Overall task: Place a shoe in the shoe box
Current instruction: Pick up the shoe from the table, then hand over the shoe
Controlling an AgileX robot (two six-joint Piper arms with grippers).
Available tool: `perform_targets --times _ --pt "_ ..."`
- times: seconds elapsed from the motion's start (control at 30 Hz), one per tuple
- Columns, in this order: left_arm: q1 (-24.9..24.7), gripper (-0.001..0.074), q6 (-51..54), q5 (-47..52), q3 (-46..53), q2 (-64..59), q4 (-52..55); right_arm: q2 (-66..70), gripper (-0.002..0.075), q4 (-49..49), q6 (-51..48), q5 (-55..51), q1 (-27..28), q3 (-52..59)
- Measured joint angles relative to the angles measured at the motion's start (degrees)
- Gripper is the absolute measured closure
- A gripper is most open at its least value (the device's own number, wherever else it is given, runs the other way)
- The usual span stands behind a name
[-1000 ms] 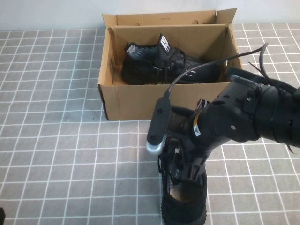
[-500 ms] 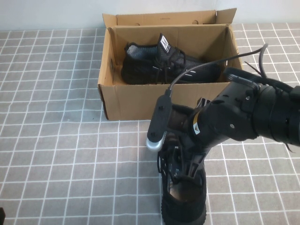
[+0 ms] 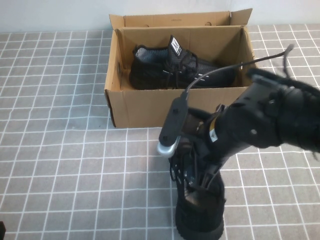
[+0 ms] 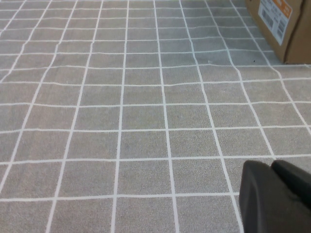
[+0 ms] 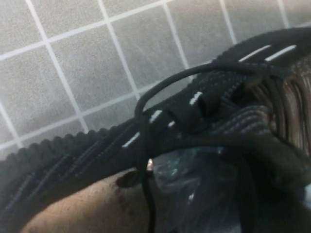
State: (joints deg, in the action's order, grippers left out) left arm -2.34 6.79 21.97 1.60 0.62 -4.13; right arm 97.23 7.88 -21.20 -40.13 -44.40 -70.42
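Note:
A brown cardboard shoe box (image 3: 150, 107) stands open at the back of the table, with one black shoe (image 3: 175, 70) lying inside. A second black shoe (image 3: 200, 220) stands on the table in front of the box, heel toward me. My right gripper (image 3: 197, 177) reaches down into this shoe's opening and is shut on its upper. The right wrist view shows the shoe's knit collar and laces (image 5: 97, 145) very close. My left gripper (image 4: 277, 194) is shut and empty, low over the table at the near left, far from both shoes.
The table is covered by a grey cloth with a white grid (image 3: 60, 150). A corner of the box with an orange label (image 4: 286, 24) shows in the left wrist view. A grey-tipped camera mount (image 3: 170, 135) sticks out from the right arm.
My right arm has shifted slightly to the right, and the shoe in front of the box has moved with it. The left arm has not moved.

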Motion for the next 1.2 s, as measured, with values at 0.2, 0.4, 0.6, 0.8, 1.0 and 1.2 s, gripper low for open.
perform_targets --times 0.2,0.4,0.6,0.8,1.0,1.2 --pt "0.00 0.0736 0.00 0.00 0.00 0.00 0.00 -9.33 0.0718 -0.14 0.99 -5.78 0.00 -0.14" --pt "0.00 0.0736 0.00 0.00 0.00 0.00 0.00 -19.59 0.0718 -0.32 0.85 -15.59 0.00 -4.09" --pt "0.00 0.0736 0.00 0.00 0.00 0.00 0.00 -23.08 0.0718 -1.79 -2.54 -17.66 0.00 -9.33" --pt "0.00 0.0736 0.00 0.00 0.00 0.00 0.00 -22.63 0.0719 -2.39 -5.85 -18.05 0.00 -10.50" --pt "0.00 0.0736 0.00 0.00 0.00 0.00 0.00 -21.24 0.0719 -2.87 -7.01 -18.33 0.00 -10.73" --pt "0.00 0.0736 0.21 -1.46 0.00 0.00 0.22 -19.76 0.0719 -3.31 -7.85 -19.02 0.00 -10.73"
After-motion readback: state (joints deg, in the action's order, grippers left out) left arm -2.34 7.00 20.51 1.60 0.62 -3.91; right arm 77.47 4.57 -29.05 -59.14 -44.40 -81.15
